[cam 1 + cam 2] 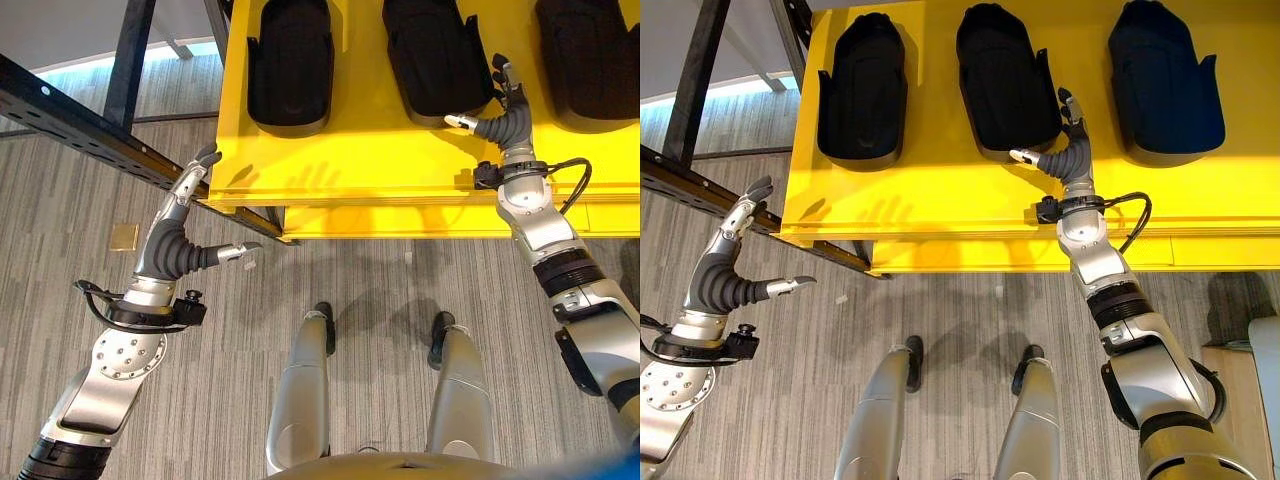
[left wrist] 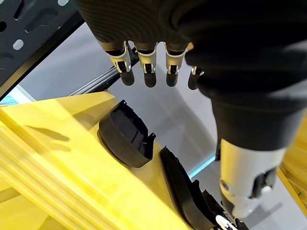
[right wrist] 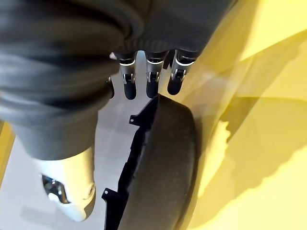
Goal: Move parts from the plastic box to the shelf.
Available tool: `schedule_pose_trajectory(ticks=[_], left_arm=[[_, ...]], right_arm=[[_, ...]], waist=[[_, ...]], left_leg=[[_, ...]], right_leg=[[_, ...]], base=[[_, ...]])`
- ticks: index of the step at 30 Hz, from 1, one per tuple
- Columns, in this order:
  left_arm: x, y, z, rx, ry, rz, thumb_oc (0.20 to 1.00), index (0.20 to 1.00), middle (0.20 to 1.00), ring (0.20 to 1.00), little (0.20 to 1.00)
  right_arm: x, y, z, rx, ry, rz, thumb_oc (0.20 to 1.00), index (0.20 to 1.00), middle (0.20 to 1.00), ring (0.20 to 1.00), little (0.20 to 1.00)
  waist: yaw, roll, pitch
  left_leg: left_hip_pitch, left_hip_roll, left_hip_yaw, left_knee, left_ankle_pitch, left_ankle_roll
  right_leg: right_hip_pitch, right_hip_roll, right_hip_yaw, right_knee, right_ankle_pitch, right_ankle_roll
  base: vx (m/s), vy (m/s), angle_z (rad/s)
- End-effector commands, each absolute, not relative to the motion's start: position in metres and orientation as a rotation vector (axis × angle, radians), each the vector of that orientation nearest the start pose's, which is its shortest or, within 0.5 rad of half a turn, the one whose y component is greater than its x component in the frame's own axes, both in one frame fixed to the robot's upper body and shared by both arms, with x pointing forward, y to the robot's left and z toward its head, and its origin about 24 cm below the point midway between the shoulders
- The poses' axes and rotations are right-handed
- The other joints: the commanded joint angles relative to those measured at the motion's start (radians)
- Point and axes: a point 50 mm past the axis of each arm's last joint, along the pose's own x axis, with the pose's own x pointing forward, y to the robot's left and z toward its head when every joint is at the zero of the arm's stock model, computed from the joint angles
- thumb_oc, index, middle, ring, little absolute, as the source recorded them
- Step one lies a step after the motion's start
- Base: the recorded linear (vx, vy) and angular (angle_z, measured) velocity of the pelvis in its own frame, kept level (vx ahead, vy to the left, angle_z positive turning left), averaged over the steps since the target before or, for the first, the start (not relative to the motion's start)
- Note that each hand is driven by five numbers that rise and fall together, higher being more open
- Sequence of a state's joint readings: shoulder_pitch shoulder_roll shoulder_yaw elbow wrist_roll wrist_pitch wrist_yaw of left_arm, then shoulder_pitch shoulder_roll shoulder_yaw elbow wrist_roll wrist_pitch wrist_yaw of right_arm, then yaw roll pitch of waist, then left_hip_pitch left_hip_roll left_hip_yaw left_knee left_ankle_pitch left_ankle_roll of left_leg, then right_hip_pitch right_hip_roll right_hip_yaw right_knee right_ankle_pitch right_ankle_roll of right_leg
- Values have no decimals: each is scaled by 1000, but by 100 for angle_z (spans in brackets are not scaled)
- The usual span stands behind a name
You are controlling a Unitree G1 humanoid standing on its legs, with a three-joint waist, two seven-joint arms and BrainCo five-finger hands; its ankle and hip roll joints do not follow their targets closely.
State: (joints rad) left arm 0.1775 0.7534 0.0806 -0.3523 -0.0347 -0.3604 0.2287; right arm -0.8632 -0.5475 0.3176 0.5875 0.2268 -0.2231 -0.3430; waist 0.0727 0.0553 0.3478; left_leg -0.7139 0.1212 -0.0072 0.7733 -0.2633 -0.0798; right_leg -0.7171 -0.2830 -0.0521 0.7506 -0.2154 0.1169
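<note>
Right hand (image 1: 1072, 150), upper centre-right of frame, fingers straight and spread, resting at the near-right edge of the middle black part (image 1: 1005, 75), gripping nothing. Left hand (image 1: 178, 240), left of frame, relaxed open and empty over the floor. Three parts already sit on the yellow shelf (image 1: 940, 200); plastic box unseen, remaining count unknown.

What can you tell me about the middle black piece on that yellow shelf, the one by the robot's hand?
The middle black part is a matte, moulded shell, looking like plastic: rounded at its near end, hollow inside, with notched side walls. It lies flat on the yellow shelf between two similar parts, apart from both. The right hand, fingers straight, is at its near right corner.
</note>
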Motion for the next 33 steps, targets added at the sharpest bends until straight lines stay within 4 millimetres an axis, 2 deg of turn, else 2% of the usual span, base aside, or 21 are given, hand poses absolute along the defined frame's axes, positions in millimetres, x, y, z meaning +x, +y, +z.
schedule_pose_trajectory(ticks=[1, 15, 33], left_arm=[[199, 234, 175, 609, -671, -2, 1000, 1000, 1000, 1000, 1000], [198, 236, 175, 613, -673, 15, 1000, 1000, 1000, 1000, 1000], [198, 236, 174, 612, -669, 30, 1000, 1000, 1000, 1000, 1000]], right_arm=[[382, -188, 208, -304, -493, -150, 1000, 1000, 1000, 1000, 1000], [377, -175, 187, -263, -460, -95, 1000, 1000, 1000, 1000, 1000], [371, -173, 181, -253, -463, -90, 1000, 1000, 1000, 1000, 1000]], waist=[[2, -3, -63], [-3, -1, -63], [-11, -11, -62]], left_leg=[[-15, 38, -38, -82, 123, 6], [-23, 39, -39, -76, 124, 7], [-20, 38, -38, -74, 120, 8]], right_leg=[[-19, 4, 77, -15, 116, 5], [-26, 5, 82, -12, 117, 6], [-22, 5, 84, -14, 116, 6]], base=[[0, 0, 0], [0, 0, 0], [0, 0, 0]])
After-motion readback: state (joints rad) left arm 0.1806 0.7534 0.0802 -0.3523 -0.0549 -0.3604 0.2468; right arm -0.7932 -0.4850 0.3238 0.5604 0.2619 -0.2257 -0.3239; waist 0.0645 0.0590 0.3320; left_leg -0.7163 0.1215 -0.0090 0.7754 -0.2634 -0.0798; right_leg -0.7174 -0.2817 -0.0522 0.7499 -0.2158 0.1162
